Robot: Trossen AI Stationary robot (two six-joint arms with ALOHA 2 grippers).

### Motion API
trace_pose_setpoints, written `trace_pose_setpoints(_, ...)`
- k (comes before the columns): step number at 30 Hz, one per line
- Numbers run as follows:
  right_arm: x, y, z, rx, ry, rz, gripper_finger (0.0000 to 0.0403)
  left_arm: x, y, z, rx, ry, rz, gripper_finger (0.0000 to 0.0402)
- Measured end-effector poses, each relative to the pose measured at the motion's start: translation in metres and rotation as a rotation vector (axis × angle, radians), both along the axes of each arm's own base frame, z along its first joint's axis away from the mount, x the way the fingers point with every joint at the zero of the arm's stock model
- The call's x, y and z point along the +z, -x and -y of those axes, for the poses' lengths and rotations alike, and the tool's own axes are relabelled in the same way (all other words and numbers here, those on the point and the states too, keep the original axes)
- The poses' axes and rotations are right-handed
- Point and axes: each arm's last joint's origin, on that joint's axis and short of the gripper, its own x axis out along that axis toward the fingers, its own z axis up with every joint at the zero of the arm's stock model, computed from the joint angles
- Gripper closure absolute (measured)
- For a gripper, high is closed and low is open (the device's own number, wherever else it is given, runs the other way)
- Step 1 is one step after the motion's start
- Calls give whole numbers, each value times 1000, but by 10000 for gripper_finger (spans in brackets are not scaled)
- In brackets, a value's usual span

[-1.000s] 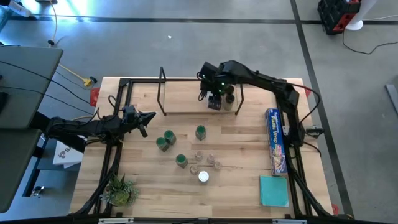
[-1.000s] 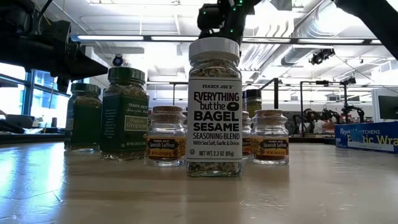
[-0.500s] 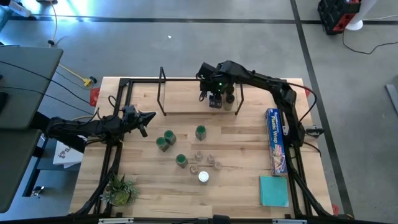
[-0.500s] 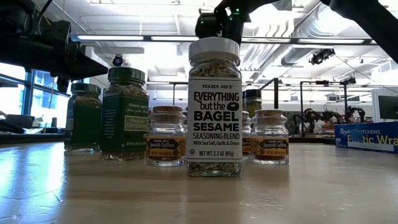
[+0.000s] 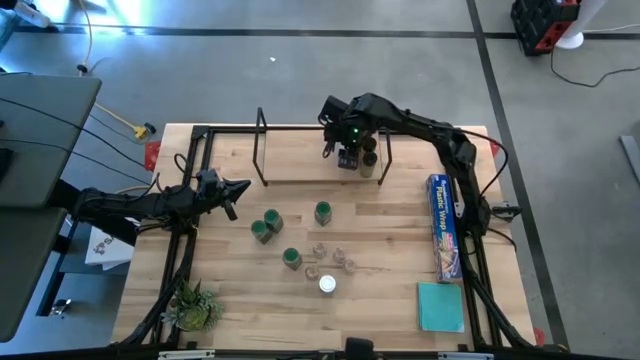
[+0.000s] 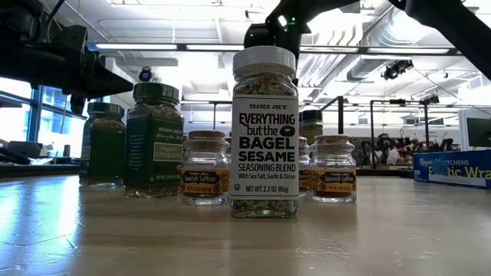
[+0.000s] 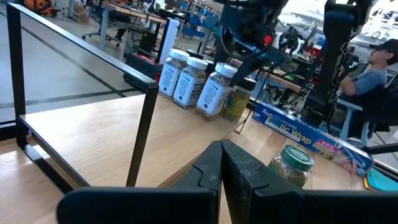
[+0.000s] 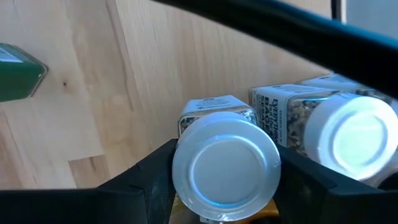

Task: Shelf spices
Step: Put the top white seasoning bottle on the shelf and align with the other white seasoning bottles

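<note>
My right gripper (image 5: 348, 157) points down over the right part of the shelf (image 5: 300, 168), a light plank between two black hoops, and is part open around a white-lidded spice jar (image 8: 225, 165). Two more white-lidded jars (image 7: 180, 74) and a dark jar (image 7: 235, 104) stand on the plank beside it. Several green-lidded, clear and white-lidded spices (image 5: 300, 245) stand on the table in front of the shelf. My left gripper (image 5: 240, 187) waits shut at the table's left edge. My right gripper comes from above and has the jar's white lid (image 8: 186, 155) between its two fingers (image 8: 152, 177), one on each side. The jar stands upright, and its base (image 7: 206, 111) rests on the shelf plank next to the standing jars.
A blue plastic-wrap box (image 5: 443, 225) and a teal pad (image 5: 441, 305) lie at the table's right. A small plant (image 5: 193, 305) stands at the near left corner. A seated person (image 7: 373, 68) shows beyond the table.
My right gripper has sunk a little, with the jar still between its fingers.
</note>
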Motion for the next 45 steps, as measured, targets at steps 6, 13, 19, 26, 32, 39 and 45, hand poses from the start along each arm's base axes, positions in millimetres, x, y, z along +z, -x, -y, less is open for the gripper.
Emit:
trace_pose_setpoints(6,-4,-2,1,-1,1,-4,188,0,0,0,0,0,0,396)
trace_pose_setpoints(13,-4,-2,2,-6,23,-18,187,0,0,0,0,0,0,396)
trace_pose_setpoints(19,-5,-1,2,-16,41,-32,181,0,0,0,0,0,0,396)
trace_pose_setpoints(26,-4,-1,2,-18,41,-33,132,0,0,0,0,0,0,396)
trace_pose_setpoints(32,1,1,1,-71,51,-25,122,0,0,0,0,0,0,396)
trace_pose_setpoints(39,9,2,0,-96,94,-35,122,0,0,0,0,0,0,396)
trace_pose_setpoints(45,36,-1,0,-107,133,44,122,0,0,0,0,0,0,396)
